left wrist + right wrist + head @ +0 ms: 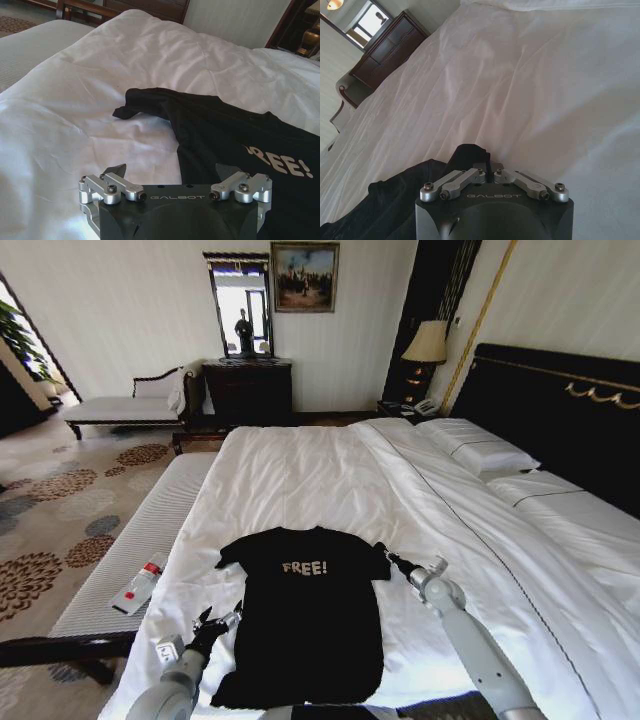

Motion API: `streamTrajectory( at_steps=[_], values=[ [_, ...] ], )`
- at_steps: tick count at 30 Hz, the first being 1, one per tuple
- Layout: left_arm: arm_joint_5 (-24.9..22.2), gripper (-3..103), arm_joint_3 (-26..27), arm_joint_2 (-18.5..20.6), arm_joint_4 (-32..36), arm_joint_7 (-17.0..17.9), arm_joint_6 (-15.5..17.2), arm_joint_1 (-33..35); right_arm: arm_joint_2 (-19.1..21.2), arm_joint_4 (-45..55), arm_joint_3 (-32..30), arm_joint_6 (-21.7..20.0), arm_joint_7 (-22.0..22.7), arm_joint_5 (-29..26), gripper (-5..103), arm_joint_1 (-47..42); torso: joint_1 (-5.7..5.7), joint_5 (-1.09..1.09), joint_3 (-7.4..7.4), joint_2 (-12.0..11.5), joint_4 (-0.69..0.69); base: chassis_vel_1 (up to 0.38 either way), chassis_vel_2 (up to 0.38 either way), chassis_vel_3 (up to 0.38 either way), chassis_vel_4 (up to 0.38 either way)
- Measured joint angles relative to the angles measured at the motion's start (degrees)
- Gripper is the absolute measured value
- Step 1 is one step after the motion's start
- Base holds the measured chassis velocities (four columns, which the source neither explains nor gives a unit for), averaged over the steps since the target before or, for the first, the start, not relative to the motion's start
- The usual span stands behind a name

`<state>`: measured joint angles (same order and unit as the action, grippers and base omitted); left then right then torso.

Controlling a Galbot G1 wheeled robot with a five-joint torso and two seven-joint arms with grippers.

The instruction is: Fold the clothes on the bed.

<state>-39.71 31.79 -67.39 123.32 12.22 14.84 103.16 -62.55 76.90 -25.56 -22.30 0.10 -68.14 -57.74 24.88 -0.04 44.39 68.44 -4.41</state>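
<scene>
The bed [330,475] takes up most of the head view, its white duvet [300,480] rumpled, two white pillows [480,450] lying against the tall dark headboard [560,400]. Along its left side runs a pale upholstered bench [140,540] carrying a small white packet with red marks [138,585]. Farther off stand a dark wooden dresser [248,390] with a mirror [240,305], a chaise [125,405], a framed painting [304,276] and a bedside lamp [427,343]. The black T-shirt [305,615] lies flat, chest up, on the near part of the duvet, its white "FREE!" lettering [304,567] readable and both sleeves spread outward. The left end effector [220,620] sits low at the shirt's left edge, below the left sleeve [135,102]; in the left wrist view its fingers [116,171] stand spread apart with the shirt's side edge between them. The right end effector [385,554] is at the right sleeve [467,152]; in the right wrist view its fingers [480,169] are drawn together, pinching the sleeve's black fabric. Nothing lies on the duvet near the shirt.
</scene>
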Motion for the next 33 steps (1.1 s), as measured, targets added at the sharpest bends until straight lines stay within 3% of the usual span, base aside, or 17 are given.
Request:
streamTrajectory(
  at_steps=[2,17,25,33],
  values=[
    [-0.05,100,0.07,0.00,0.12,0.05,0.01,0.01,0.26,0.10,-0.23,0.00,0.10,-0.04,1,-0.10,0.00,0.00,0.00,0.00,0.00,0.000,0.000,0.000,0.000],
    [-0.84,100,0.09,-0.05,0.61,0.60,0.07,-0.38,2.72,9.23,-3.59,-0.34,3.89,-1.29,0,-5.29,0.00,0.01,0.00,0.00,-0.02,0.000,0.000,0.000,0.000],
    [-1.15,100,0.14,-0.02,1.47,0.81,0.16,-0.50,2.38,19.15,3.74,-1.58,6.77,6.87,0,-5.50,0.00,0.00,0.00,0.00,-0.01,0.000,0.000,0.000,0.000],
    [-1.35,100,2.07,-0.18,2.20,0.35,0.15,1.07,1.80,20.66,10.95,-3.14,10.10,5.69,0,-0.38,0.00,-0.01,0.00,-0.01,0.00,0.000,0.000,0.000,0.000]
  ],
)
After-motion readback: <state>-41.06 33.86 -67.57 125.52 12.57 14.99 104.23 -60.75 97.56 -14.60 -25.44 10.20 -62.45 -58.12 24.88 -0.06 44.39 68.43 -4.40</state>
